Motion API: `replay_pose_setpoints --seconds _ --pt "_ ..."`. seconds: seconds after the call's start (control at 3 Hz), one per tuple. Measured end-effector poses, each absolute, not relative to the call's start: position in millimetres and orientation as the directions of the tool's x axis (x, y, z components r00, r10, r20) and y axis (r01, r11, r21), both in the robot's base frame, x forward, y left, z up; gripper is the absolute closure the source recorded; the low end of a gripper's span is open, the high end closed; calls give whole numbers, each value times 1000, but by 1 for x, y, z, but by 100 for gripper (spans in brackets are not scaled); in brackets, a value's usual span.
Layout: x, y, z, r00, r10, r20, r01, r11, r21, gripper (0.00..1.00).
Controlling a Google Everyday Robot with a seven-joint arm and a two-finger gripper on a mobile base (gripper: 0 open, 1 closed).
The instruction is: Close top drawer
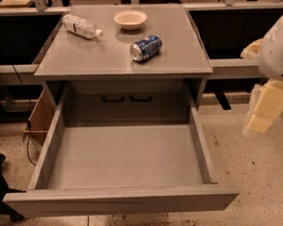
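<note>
Grey and matte all over, the top drawer (pixel 122 199) is pulled way out of its cabinet, front panel nearest the camera and the whole box showing. I can't see anything lying on its floor, so nothing in there looks likely to jam it on the way in.

The gripper (pixel 264 109) is off to the right of the drawer, up in the air and well apart from it, beyond the drawer's right wall. It's not holding anything as far as I can see, and honestly I can't tell whether it's open or closed.

So my read is that the close hasn't started and this is the approach bit. The front is plain and handle-less, so I wouldn't bother grabbing. I'd bring the gripper round in front of the panel, near its middle, and push straight back toward the cabinet. Pushing near a corner on a drawer this wide would probably skew it on its runners. Slow and level is the way, and I'd ease off near the end so it doesn't slam.

Above and behind the drawer, the counter (pixel 85 60) carries a can (pixel 145 47) on its side, a water bottle (pixel 80 26) also lying down, and a small bowl (pixel 130 19). A hard slam could set that can rolling.
</note>
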State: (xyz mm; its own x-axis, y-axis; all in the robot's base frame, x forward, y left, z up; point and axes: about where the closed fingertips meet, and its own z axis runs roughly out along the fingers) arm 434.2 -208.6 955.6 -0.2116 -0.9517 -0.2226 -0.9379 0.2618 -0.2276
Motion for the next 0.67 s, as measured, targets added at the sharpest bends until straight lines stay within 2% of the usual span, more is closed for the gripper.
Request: replay_pose_setpoints --seconds 0.33,0.67 --pt "418 -168 874 -147 -946 -289 -966 200 -166 0" --pt "402 -148 821 -108 -946 -306 -982 149 -115 0"
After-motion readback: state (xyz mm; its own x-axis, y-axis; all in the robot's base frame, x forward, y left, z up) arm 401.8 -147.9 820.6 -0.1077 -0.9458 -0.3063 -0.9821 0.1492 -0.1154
